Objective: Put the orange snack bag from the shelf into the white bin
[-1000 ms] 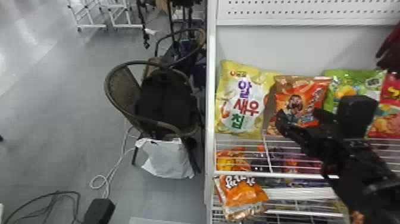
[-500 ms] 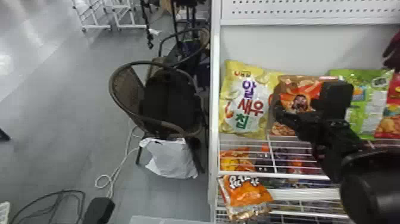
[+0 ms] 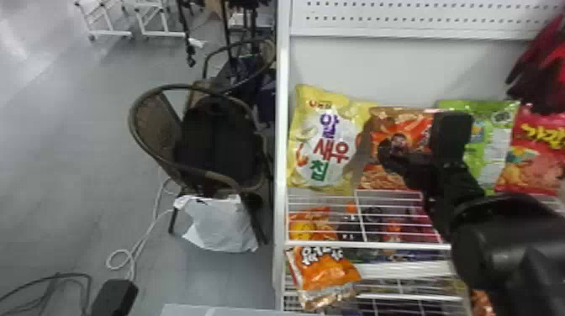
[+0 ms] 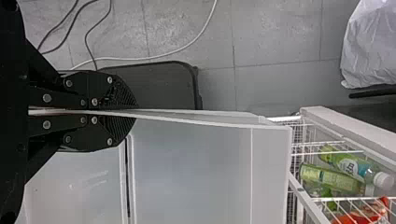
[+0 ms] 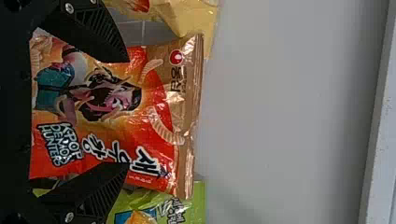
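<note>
So the right gripper has its fingers spread wide over the front of the orange snack bag, one near each side edge, nothing clamped. I can't tell if they touch the film. The bag's standing on the shelf between the yellow bag and the green bag.

My worry: the bag looks wider than the finger gap, so pushing in could just shove it against the back panel. Close too shallow and they'd likely pinch slick film and slip off. And the neighbours sit really close — a fingertip could snag one and drag it along.

Farther out, the left gripper is closed on the wall of the white bin. That thin wall seems bendy, so any tug there might shift the bin and spoil the drop.
</note>
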